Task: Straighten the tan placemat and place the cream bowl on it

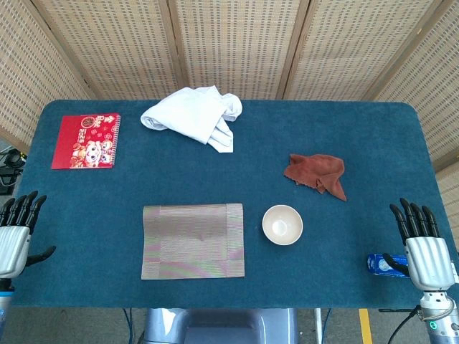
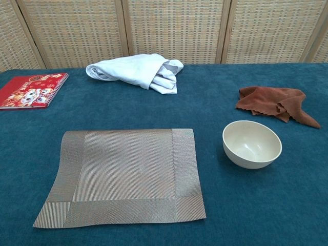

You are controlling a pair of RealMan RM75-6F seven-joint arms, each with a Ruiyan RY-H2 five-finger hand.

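The tan placemat [image 1: 192,241] [image 2: 124,176] lies flat near the table's front edge, its sides nearly parallel to that edge. Just right of it the cream bowl [image 1: 282,224] [image 2: 251,144] stands upright and empty on the blue cloth, apart from the mat. My left hand [image 1: 16,233] hovers at the table's left edge, fingers spread, holding nothing. At the right edge my right hand [image 1: 423,244] is likewise spread and empty. Neither hand shows in the chest view.
A crumpled white cloth [image 1: 194,115] [image 2: 138,71] lies at the back centre. A rust-brown rag [image 1: 318,173] [image 2: 275,101] sits behind the bowl. A red notebook [image 1: 87,140] [image 2: 28,90] rests at the back left. A blue object [image 1: 381,264] lies by my right hand.
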